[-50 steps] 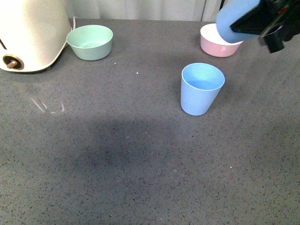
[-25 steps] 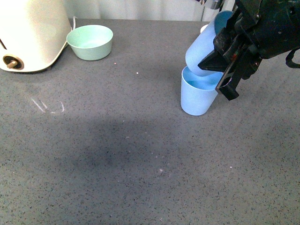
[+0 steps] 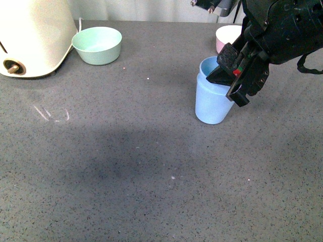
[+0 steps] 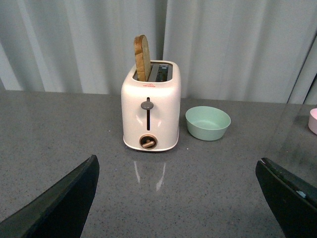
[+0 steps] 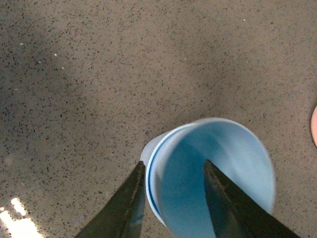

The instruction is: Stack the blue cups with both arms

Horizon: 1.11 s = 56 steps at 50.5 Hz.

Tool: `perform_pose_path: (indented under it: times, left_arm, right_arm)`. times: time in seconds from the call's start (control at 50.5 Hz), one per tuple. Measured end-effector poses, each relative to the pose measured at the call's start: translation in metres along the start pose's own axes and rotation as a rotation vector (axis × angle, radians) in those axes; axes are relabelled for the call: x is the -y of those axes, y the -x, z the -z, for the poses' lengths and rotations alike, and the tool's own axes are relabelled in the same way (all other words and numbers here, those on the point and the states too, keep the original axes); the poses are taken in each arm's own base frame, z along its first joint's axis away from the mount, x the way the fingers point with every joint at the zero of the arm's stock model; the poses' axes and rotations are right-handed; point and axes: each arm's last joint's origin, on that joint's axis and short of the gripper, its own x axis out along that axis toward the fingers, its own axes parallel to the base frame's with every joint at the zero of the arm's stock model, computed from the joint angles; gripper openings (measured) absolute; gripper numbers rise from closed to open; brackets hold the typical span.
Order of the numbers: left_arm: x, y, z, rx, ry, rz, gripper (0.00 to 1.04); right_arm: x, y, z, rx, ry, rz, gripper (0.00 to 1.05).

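**Front view.** The two blue cups stand nested on the grey table [image 3: 126, 166], near the pink bowl [image 3: 227, 34]. The upper cup [image 3: 207, 65] sits inside the lower cup [image 3: 211, 107], with its rim showing just above. The right claw [image 3: 228, 80] is at that rim. A green bowl [image 3: 98, 44] and a toaster [image 3: 30, 35] stand well apart.

**Left wrist view.** The left claw [image 4: 177, 159] is spread wide and holds nothing. It faces the toaster, which carries a slice of bread [image 4: 142, 58]. No cup is in this view.

**Right wrist view.** The right claw's fingers [image 5: 126, 206] straddle the wall of the upper cup, one outside and one inside, with a narrow gap. Whether they press on the wall cannot be told.

**Handling.** Judged from shape and finish:
- The cups look light, thin-walled and stiff.
- The matte surface should grip fairly well.
- The taper may wedge the pair together.
- An empty cup tips easily under side load.
- Take hold at the rim wall, one finger inside and one outside.
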Motion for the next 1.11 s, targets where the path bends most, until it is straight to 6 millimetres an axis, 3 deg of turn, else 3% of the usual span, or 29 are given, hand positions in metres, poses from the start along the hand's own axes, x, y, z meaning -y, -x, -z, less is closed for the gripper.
perform_pose_path:
  times: [0.198,0.317,0.436,0.634,0.713,0.812,0.95,1.109]
  left_arm:
    - [0.0,0.0,0.0,0.0,0.0,0.0,0.96]
    - [0.0,0.0,0.0,0.0,0.0,0.0,0.96]
    - [0.0,0.0,0.0,0.0,0.0,0.0,0.96]
    - [0.0,0.0,0.0,0.0,0.0,0.0,0.96]
    - [0.0,0.0,0.0,0.0,0.0,0.0,0.96]
    - [0.0,0.0,0.0,0.0,0.0,0.0,0.96]
    - [0.0,0.0,0.0,0.0,0.0,0.0,0.96]
    - [0.0,0.0,0.0,0.0,0.0,0.0,0.96]
  right_arm:
    - [0.009,0.007,-0.004,0.038,-0.029,0.018,0.62]
    - [0.02,0.025,-0.009,0.149,-0.089,0.044,0.79]
    - [0.032,0.062,-0.009,0.312,-0.171,0.101,0.96]
    - [0.028,0.131,0.02,0.523,-0.34,0.289,0.96]
    - [0.015,0.147,0.035,0.576,-0.485,0.605,0.83]
    - [0.002,0.153,0.052,0.606,-0.599,0.795,0.69]
    - [-0.018,0.149,0.079,0.58,-0.656,0.814,0.48]
    - [-0.035,0.151,0.097,0.582,-0.668,0.804,0.25]
